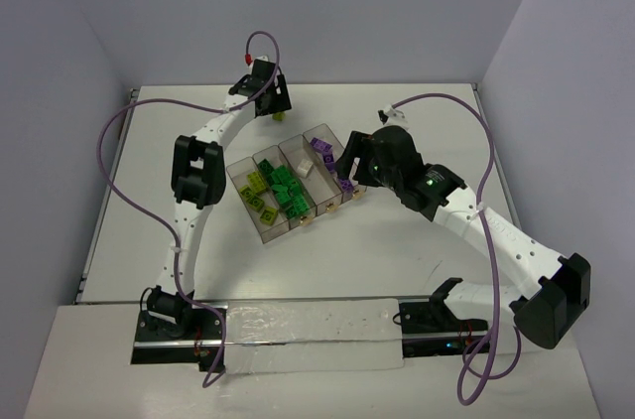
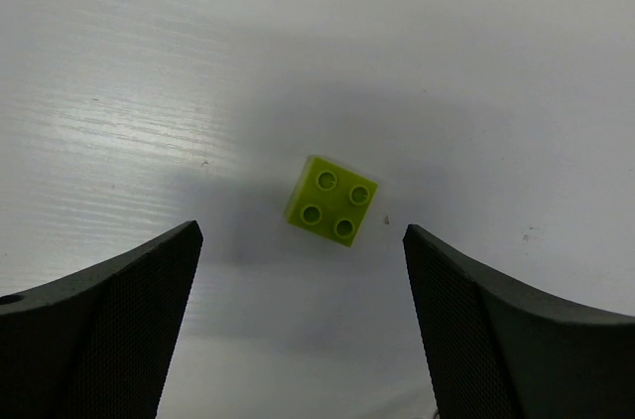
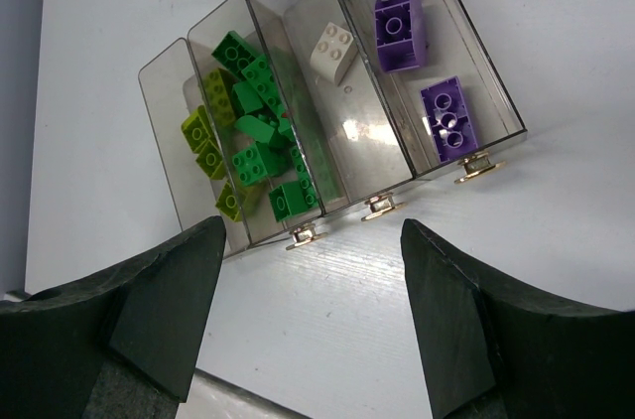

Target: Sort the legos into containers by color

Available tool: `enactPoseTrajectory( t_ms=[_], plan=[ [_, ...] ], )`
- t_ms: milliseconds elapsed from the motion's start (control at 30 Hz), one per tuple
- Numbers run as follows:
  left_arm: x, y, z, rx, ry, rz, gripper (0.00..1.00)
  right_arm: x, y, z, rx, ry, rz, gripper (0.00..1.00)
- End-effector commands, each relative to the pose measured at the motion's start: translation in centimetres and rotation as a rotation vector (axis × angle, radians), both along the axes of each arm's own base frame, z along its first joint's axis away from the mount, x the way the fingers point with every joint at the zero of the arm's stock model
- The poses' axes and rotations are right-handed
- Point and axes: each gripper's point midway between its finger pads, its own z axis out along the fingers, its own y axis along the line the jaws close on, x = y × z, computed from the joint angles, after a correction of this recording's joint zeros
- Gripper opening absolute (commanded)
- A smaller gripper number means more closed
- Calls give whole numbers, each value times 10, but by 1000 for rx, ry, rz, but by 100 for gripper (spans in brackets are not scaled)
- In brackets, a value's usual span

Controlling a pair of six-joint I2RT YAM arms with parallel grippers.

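**Left arm lining up on the last loose brick**

The left gripper [image 2: 301,235] is hovering over bare table at the far left. Its fingers are standing wide apart and touching nothing. The yellow-green brick [image 2: 332,202] is lying studs up between them, a little ahead of the tips and nearer the right finger. It is square, so no long axis is steering the grasp, but its sides are sitting slightly askew to the closing line. Bare table is showing all round it, though the far edge is lying close by.

Nearer the robot, the tray [image 3: 367,141] is sitting a short way from that brick. It is holding yellow-green, dark green, one white and purple legos, compartment by compartment.

The right gripper [image 3: 314,240] is hanging open and empty over the tray's near, tabbed end. The left arm looks far better placed for the pick.
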Motion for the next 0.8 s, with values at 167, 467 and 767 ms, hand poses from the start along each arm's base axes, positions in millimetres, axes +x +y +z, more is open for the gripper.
enactPoseTrajectory(
  t_ms=[167, 467, 767],
  plan=[
    [3, 8, 0, 61, -6, 23, 88, 6, 4, 19, 47, -48, -9, 79],
    [1, 11, -5, 68, 6, 34, 88, 6, 4, 19, 46, -50, -9, 79],
    [2, 15, -6, 61, 13, 48, 88, 6, 4, 19, 47, -48, -8, 79]
  ],
)
